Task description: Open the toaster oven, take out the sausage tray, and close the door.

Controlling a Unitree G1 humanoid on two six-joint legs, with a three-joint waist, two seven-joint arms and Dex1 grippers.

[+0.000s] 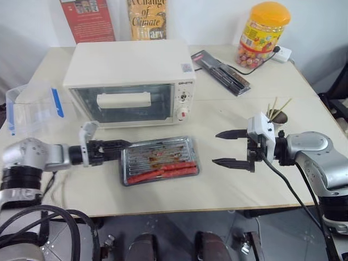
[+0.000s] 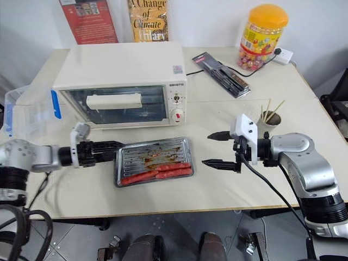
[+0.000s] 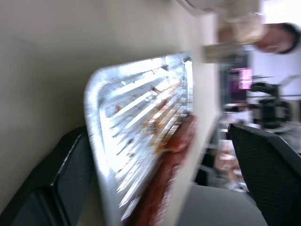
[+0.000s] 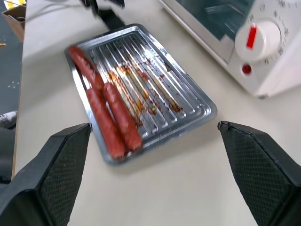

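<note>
Toaster oven: the cream-white toaster oven sits toward the back of the bench, glass front facing the robot, two knobs on its right panel.
Door: the door stands up against the oven front, looking closed, its white bar handle across the upper glass.
Sausage tray: and there's the sausage tray, out on the bench just in front of the oven! Shiny ribbed metal, streaked with brown residue, three red sausages lined along its near edge.
Left gripper: the left gripper is right at the tray's left end, pointing along the bench toward it; from the wrist camera its two black fingers stand apart on either side of the tray's end, with nothing pinched between them.
Right gripper: the right gripper hovers over bare bench, off the tray's right end and apart from it, aimed leftward at the tray, fingers spread wide, holding nothing.
Around the bench: a clear plastic box with blue clips left of the oven, a yellow-lidded candy jar at the back right, a dark flat packet beside the oven, two books propped against the wall.
</note>
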